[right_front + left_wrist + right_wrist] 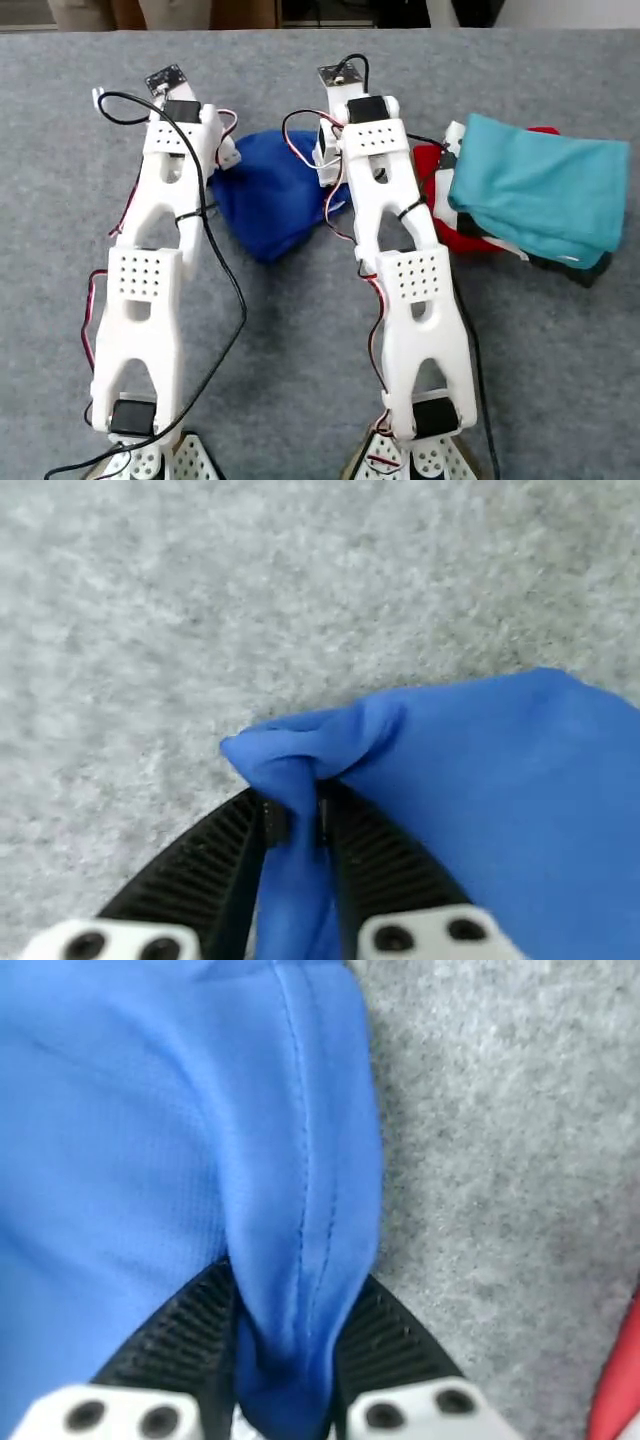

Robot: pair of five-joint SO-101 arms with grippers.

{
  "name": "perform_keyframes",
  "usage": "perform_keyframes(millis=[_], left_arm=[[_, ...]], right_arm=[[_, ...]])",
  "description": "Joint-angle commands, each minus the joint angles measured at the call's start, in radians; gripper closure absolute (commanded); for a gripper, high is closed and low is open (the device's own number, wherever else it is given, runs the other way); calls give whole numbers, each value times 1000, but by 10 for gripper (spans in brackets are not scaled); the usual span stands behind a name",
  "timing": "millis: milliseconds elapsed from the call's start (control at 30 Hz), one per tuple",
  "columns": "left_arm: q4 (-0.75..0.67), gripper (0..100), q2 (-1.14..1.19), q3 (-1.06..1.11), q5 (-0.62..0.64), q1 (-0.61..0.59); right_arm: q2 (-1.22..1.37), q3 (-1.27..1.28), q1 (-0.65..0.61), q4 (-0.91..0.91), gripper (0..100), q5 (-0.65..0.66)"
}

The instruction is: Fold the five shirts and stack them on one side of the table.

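Here, two arms pinch one blue shirt (pixel 270 200) between them on a grey table (pixel 300 380).
At the left, the left arm (pixel 150 290) stretches away from its base. The left claw (pixel 297 815) is clamped on a bunched corner of the blue shirt, with a fold of cloth squeezed between its black ribbed fingers (pixel 215 855). The shirt lies crumpled in the middle of the table, between the two arms. Next, the right arm (pixel 405 270) lies alongside, and the right claw (pixel 295 1280) is clamped on the shirt's stitched hem at its other side. Farthest right, just beside the right arm, sits a pile. It has a folded teal shirt (pixel 540 195) on top, a red shirt (pixel 470 240) under it, and something dark (pixel 590 272) showing at the bottom edge.
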Motion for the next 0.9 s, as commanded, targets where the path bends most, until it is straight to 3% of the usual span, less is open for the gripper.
perform_keyframes(millis=[0, 300, 600, 867], left_arm=[[43, 982, 12, -63, -11, -31], [341, 983, 13, -578, -138, -97], [333, 983, -45, -641, -132, -26], [112, 982, -54, -651, -98, 91]], right_arm=[[19, 4, 13, 17, 997, 41], [19, -438, 8, 209, 997, 74], [-39, -602, 25, 209, 997, 74], [-243, -489, 128, 209, 997, 133]])
